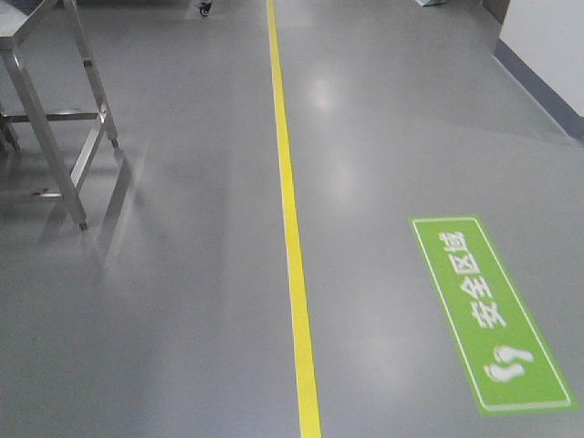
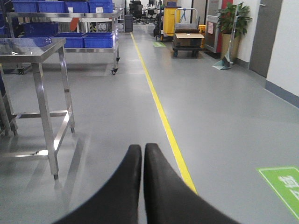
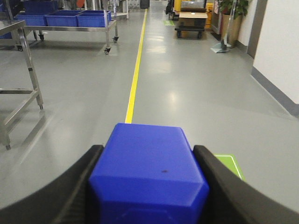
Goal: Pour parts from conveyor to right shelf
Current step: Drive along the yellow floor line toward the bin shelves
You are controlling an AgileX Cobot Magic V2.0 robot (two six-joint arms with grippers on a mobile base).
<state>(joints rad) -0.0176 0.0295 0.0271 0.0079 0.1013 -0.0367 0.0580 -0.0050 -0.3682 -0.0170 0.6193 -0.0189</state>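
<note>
Bright blue plastic cube block (image 3: 149,179): smooth faces, bevelled corners, one dark speck. It is seen only in the right wrist view, clamped in the right gripper (image 3: 148,154) above the glossy grey floor (image 3: 196,98). Left gripper (image 2: 142,156): fingers pressed together, holding nothing. Only the front view shows the whole green footprint floor sign (image 1: 488,315).

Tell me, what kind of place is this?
Probably a factory or warehouse floor: a yellow lane line painted on the smooth grey floor, a green safe-zone floor marking with footprints, and a wheeled steel rack holding blue tubs.
</note>
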